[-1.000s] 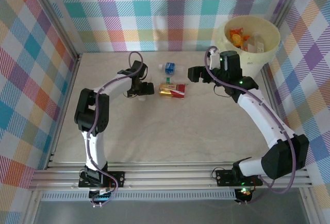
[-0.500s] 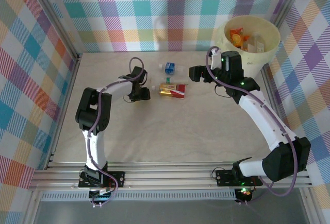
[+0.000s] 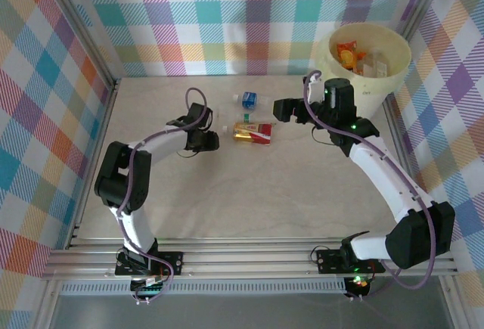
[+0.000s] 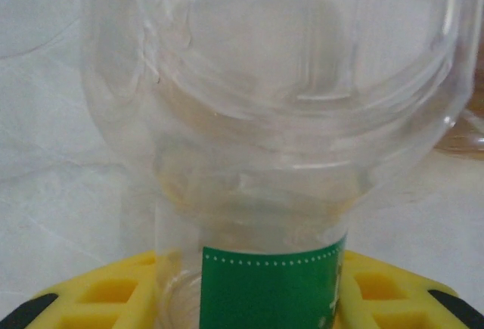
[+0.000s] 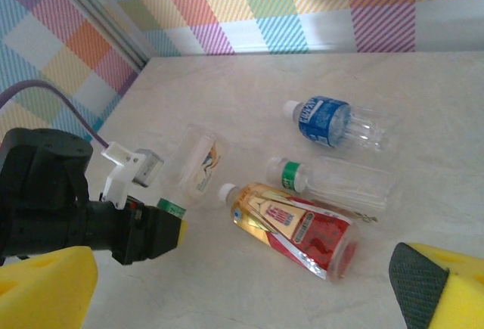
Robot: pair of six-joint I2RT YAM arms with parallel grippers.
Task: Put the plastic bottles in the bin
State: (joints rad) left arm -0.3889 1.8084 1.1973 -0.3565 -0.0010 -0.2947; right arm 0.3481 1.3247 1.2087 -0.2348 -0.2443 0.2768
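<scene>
Currently my left end effector [image 4: 265, 302] is closed on a clear bottle with a green label [image 4: 272, 110]. Its yellow fingers [image 4: 106, 295] press against the bottle from both sides, low in the left wrist view. The bottle's far end is cut off by the top of that view, and its cap is hidden.

From my right wrist, the same bottle [image 5: 195, 164] juts out from the left end effector [image 5: 162, 227], tilted over the desk [image 5: 454, 102]. I cannot tell whether any part of it touches the desk. From above it is almost lost against the pale surface in front of the left end effector [image 3: 206, 141].

Three more bottles lie on the desk just beyond: a blue-labelled bottle [image 5: 329, 121], a clear bottle with a green neck band [image 5: 333, 180], and a red-labelled bottle [image 5: 295, 227] holding amber liquid. The last two lie side by side, very close. Overhead, the blue-labelled bottle [image 3: 248, 100] and the red-labelled bottle [image 3: 253, 133] are plain to see, while the clear one between them is hard to pick out.

My right end effector [image 3: 281, 109] hangs beside this group with its fingers [image 5: 45, 287] spread wide and nothing between them. Their tips show in the lower corners of the wrist view.

Behind it, the bin [image 3: 378, 94] stands in the far right corner of the desk, with orange and clear bottles [image 3: 349, 55] already inside. How many are there is unclear.
</scene>
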